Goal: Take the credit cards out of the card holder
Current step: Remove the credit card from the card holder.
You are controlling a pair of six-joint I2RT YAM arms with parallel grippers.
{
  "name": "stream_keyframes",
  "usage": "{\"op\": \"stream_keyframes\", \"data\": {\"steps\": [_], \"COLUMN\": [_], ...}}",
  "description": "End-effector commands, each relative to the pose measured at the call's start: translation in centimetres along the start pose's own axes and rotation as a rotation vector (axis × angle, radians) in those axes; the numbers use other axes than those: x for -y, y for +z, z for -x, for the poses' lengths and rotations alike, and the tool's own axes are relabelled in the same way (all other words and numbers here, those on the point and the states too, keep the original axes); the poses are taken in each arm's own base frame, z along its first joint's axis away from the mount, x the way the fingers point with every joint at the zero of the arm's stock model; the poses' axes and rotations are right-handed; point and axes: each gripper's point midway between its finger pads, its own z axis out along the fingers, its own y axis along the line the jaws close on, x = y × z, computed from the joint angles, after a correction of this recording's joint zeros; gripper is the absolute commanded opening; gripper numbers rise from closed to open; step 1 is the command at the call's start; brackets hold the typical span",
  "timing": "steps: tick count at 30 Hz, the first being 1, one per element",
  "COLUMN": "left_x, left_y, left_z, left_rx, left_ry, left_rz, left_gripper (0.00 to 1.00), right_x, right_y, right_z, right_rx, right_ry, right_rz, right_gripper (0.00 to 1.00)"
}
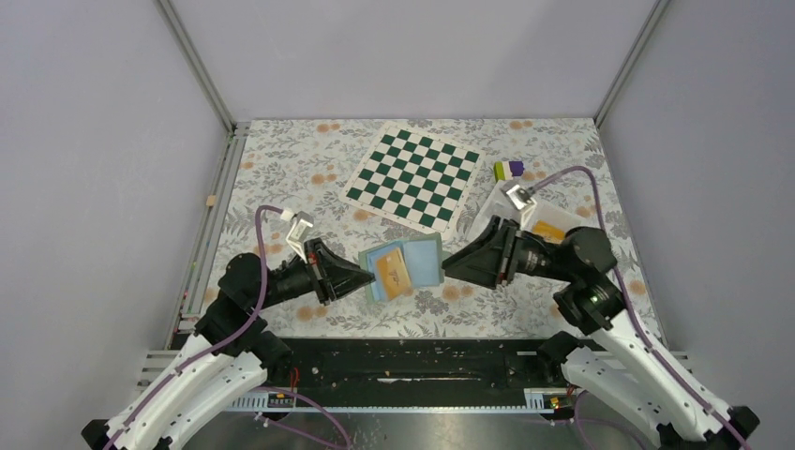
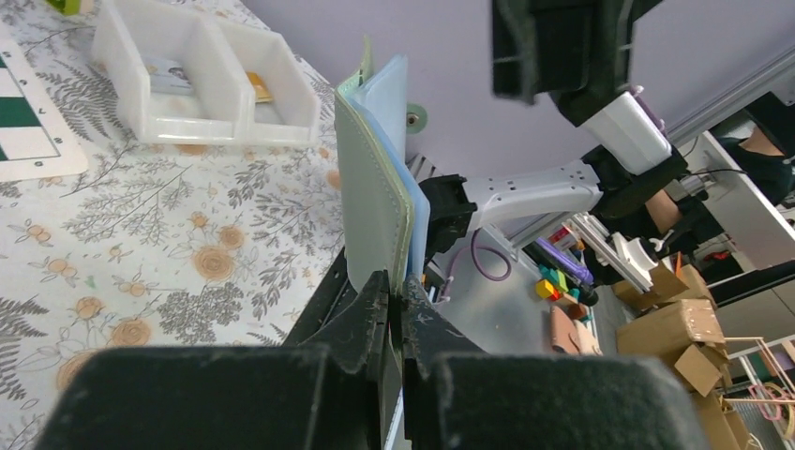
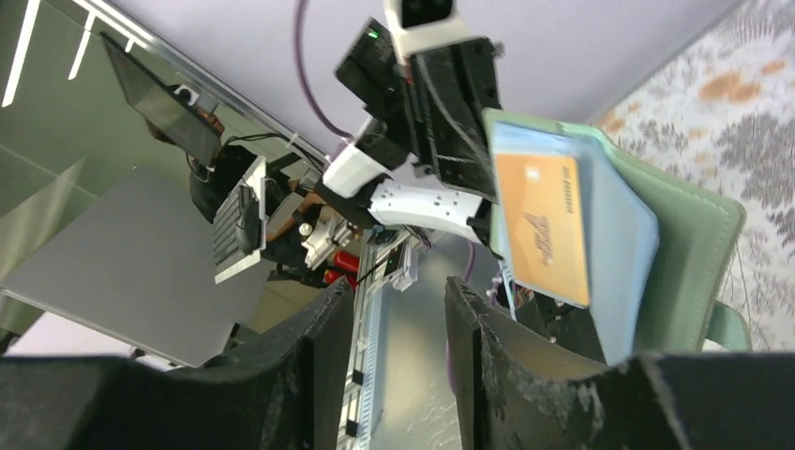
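Note:
The card holder [image 1: 420, 262] hangs open above the table, light blue inside, teal-green outside. An orange-yellow credit card [image 1: 396, 270] sits in its left inner pocket. My left gripper [image 1: 367, 274] is shut on the holder's left edge; the left wrist view shows the holder [image 2: 373, 187] edge-on between the closed fingertips. My right gripper [image 1: 447, 266] is open and empty at the holder's right edge. In the right wrist view the orange card [image 3: 544, 225] and the holder [image 3: 698, 253] lie to the right of the open gripper [image 3: 398, 295], outside the gap.
A white tray [image 1: 499, 203] stands behind the right arm; the left wrist view shows the tray [image 2: 202, 122] holding a pale card [image 2: 169, 73] and an orange one [image 2: 261, 89]. A chequered mat [image 1: 412, 176] and a purple-and-yellow block [image 1: 509, 170] lie at the back.

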Motion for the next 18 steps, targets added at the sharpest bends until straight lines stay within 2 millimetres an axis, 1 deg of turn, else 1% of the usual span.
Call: {"op": "stream_keyframes", "data": {"steps": [1,9,10,14,18], "left_x": [2.9,3.3,3.5,4.6,4.9], "left_y": [0.3,0.5,0.5,0.6,0.7], "left_z": [2.3,2.2,2.2,2.3,2.4], "left_rx": [0.072,0.047,0.043,0.034,0.024], "left_ry": [0.021,0.011,0.009,0.006,0.005], "left_rz": [-0.124,-0.145,-0.157,-0.211,-0.231], "left_gripper": [0.00,0.00,0.00,0.00,0.00], "right_x": [1.0,2.9,3.2,3.1,4.1], "right_y": [1.5,3.8,4.0,4.3,4.4], "right_z": [-0.4,-0.8,-0.8,-1.0,-1.6], "right_rx": [-0.044,-0.083,-0.081,-0.115,-0.149], "right_ry": [0.015,0.078,0.083,0.066,0.034], "right_rz": [-0.006,-0.027,-0.036,-0.033,-0.060], "right_gripper": [0.48,0.47,0.47,0.48,0.51]}}
